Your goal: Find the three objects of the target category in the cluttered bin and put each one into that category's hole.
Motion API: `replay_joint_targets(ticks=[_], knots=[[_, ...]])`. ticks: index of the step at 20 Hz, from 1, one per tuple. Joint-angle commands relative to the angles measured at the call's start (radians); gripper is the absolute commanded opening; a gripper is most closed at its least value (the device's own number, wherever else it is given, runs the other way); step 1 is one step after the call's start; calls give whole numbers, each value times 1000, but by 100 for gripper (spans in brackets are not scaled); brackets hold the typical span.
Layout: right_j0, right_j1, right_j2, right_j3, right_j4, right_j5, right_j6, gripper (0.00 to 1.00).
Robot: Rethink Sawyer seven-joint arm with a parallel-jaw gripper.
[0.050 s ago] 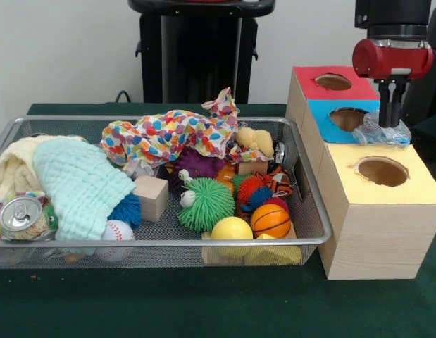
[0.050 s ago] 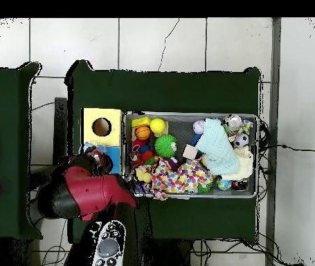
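Mesh bin (image 1: 313, 243) sits on green table (image 1: 203, 310), packed full. L end of bin: soda can (image 1: 20, 215) on its side in the near L corner, cream cloth (image 1: 13, 169) behind it, mint knit blanket (image 1: 80, 186) draped over the pile, baseball (image 1: 117, 231) at the near rim just below blanket's edge. Wood block (image 1: 152, 197) beside a blue spiky ball (image 1: 126, 210).

Mid bin: polka-dot cloth (image 1: 168, 134) bunched along the far side; green spiky ball w/ eyes (image 1: 206, 204) in front of it, purple fuzzy ball (image 1: 196, 163) behind. Yellow ball (image 1: 232, 229) at near rim, basketball (image 1: 270, 220) touching it on the R. Yellow duck (image 1: 254, 139) near far R corner of bin.

R of bin, touching its R end — row of three boxes, each w/ a round hole on top: yellow box (image 1: 387, 211) nearest, blue box (image 1: 330, 120) middle, red box (image 1: 313, 81) farthest.

Gripper (image 1: 391, 116) hangs over the blue/yellow box join, jaws close together, clamped on a crumpled clear plastic bag (image 1: 383, 132). Bag rests at blue box's near R corner, beside that box's hole, not in it. Overhead view: arm (image 2: 84, 194) covers the red box and most of the blue one.
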Motion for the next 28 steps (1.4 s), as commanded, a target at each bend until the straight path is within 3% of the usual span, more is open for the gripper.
replay_joint_targets(ticks=[1,8,17,28], knots=[[-6,100,-4,-48,33,-43,195,0],[-21,101,-8,-25,7,-41,169,0],[-38,119,-23,29,-61,-115,136,0],[-51,109,-25,67,-79,-127,137,0]])
